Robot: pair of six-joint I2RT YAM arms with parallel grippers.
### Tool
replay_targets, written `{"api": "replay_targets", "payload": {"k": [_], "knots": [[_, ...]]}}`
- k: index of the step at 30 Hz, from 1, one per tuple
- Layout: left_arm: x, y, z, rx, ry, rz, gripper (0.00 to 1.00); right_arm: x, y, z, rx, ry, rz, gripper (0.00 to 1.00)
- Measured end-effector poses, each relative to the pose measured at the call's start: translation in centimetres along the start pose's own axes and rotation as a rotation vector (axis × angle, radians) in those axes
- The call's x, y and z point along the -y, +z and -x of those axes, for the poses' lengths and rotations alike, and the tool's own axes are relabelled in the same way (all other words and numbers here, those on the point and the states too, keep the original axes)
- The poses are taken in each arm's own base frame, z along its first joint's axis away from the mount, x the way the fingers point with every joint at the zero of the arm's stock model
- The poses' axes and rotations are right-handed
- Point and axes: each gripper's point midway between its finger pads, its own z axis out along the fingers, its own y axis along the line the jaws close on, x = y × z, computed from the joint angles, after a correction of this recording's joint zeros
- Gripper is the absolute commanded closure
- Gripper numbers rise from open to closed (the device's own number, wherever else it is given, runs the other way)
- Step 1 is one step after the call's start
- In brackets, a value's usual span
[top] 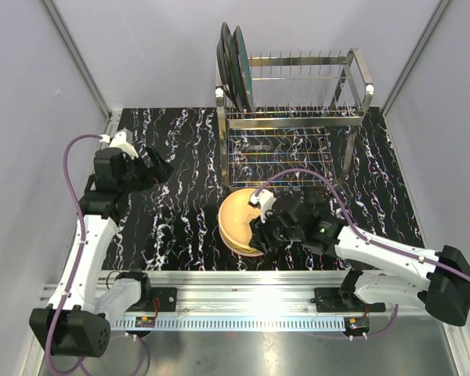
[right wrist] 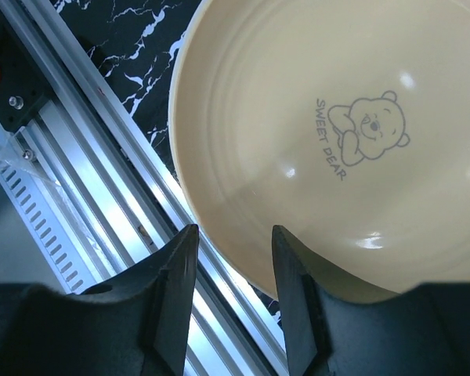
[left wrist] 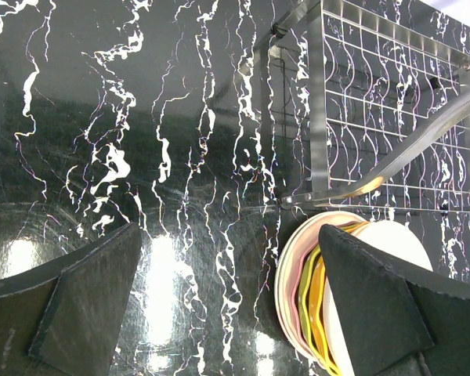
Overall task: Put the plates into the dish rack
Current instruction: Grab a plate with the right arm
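We see the stack of round ceramic plates point(top: 235, 221) on the black marbled table point(top: 180, 157), just in front of the chrome wire dish rack point(top: 294, 116). The top one is a cream-yellow bear-print plate point(right wrist: 313, 70). Three dark plates point(top: 235, 59) stand upright at the rack's left end. The right gripper point(right wrist: 233, 235) is part-spread over the top plate's near rim and grips nothing. The left gripper point(left wrist: 229, 266) is spread wide and empty, well apart from the stack.
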Motion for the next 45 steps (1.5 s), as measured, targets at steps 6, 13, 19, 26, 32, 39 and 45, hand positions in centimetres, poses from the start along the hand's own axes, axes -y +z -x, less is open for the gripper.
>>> {"api": "replay_targets", "payload": {"k": [6,13,19,26,32,39,45], "knots": [[0.0,0.0,0.0,-0.001,-0.002,-0.004,0.01,0.2,0.8,-1.0,-0.043,-0.010,-0.004,0.60],[0.0,0.0,0.1,-0.001,-0.005,-0.006,0.01,0.0,1.0,-1.2,-0.051,-0.015,0.001,0.56],[0.1,-0.1,0.0,-0.003,-0.009,-0.012,0.01,-0.6,1.0,-1.3,-0.055,-0.022,0.023,0.51],[0.2,-0.1,0.0,-0.005,-0.010,-0.018,0.01,-0.7,1.6,-1.5,-0.065,-0.022,0.034,0.53],[0.2,-0.1,0.0,-0.005,-0.009,-0.019,0.01,-0.7,2.7,-2.0,-0.092,-0.029,0.035,0.72],[0.2,-0.1,0.1,-0.004,-0.009,-0.020,0.01,-2.1,2.7,-0.8,-0.067,-0.054,0.076,0.76],[0.2,-0.1,0.1,-0.003,-0.010,-0.020,0.01,-2.5,2.6,-0.4,-0.060,-0.050,0.090,0.69]]}}
